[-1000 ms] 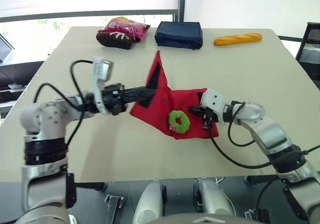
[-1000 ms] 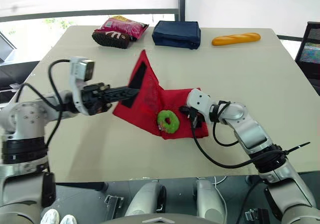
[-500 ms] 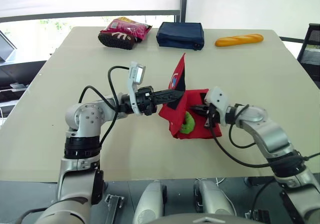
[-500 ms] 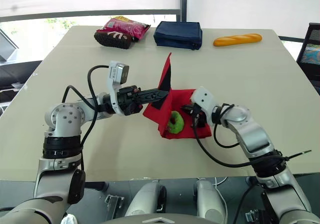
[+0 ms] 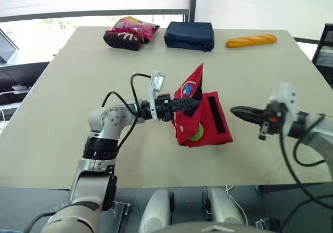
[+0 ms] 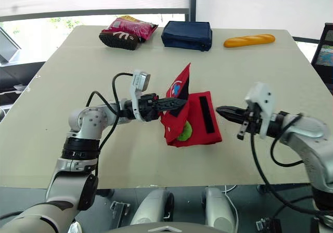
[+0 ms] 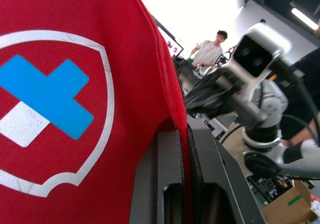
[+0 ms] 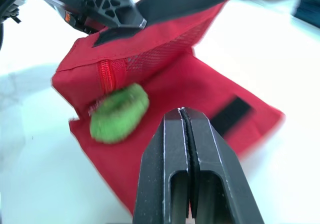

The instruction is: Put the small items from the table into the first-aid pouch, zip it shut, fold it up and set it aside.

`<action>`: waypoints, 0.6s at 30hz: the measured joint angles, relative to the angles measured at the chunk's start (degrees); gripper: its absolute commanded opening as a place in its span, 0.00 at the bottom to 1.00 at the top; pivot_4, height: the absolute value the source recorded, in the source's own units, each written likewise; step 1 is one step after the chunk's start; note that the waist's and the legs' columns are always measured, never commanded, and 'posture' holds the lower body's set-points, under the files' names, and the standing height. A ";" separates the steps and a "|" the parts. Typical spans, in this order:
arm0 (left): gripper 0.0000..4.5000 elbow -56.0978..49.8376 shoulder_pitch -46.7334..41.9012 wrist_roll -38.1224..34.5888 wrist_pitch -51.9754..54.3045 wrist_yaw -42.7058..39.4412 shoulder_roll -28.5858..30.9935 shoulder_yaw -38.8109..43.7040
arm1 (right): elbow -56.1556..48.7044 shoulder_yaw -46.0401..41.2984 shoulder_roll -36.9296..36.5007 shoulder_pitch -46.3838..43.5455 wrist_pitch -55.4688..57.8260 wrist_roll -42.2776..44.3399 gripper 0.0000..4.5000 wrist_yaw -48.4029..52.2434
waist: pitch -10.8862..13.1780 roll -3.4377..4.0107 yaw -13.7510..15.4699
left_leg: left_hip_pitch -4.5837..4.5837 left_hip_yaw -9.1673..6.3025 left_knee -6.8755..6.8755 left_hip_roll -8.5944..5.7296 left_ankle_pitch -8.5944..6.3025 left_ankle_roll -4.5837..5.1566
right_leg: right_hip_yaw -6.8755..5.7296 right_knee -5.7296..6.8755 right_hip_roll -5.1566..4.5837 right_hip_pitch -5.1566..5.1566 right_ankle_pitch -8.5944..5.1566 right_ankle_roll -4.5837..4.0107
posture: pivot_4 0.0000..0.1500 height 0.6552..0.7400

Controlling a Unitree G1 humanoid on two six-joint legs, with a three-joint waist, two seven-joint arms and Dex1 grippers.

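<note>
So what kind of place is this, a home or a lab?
Probably a robotics lab or test room: a plain table by a window, props laid out like a baguette and a snack bag, and a person standing behind.

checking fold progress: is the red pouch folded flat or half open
Half folded. The left gripper holds a flap of the red pouch raised above its panel, whose black strip is exposed. A green ring shows between.

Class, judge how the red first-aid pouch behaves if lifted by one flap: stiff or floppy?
Probably floppy: the red pouch bends where the left gripper lifts its flap, the rest lying flat. Likely light: thin fabric. The green item in its fold might slide out.
</note>
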 measured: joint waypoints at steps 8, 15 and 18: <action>0.00 4.15 -0.62 5.17 -2.24 1.81 -4.29 -2.21 | -4.70 -8.55 -0.90 5.41 -1.03 5.28 0.00 -2.65 | 0.01 0.01 -0.25 | 0.01 -0.02 -0.01 0.07 0.00 0.01 | 0.03 0.00 0.05 -0.02 0.00 0.01 | 1.00 0.69; 0.63 5.66 -0.78 6.96 -2.74 1.14 -7.29 -3.51 | -5.84 -8.75 -1.01 6.47 -1.79 7.66 0.00 -5.45 | 0.01 0.01 -0.16 | 0.00 -0.04 -0.01 0.04 0.00 0.01 | 0.04 -0.02 0.02 -0.01 0.00 0.01 | 1.00 0.69; 0.92 5.68 -0.77 7.26 -3.10 0.35 -7.52 -3.94 | -5.82 -8.75 -1.75 6.61 -1.89 7.92 0.00 -5.88 | 0.00 0.01 -0.14 | 0.00 -0.04 -0.01 0.04 0.00 0.01 | 0.03 -0.02 0.02 -0.01 0.00 0.01 | 1.00 0.69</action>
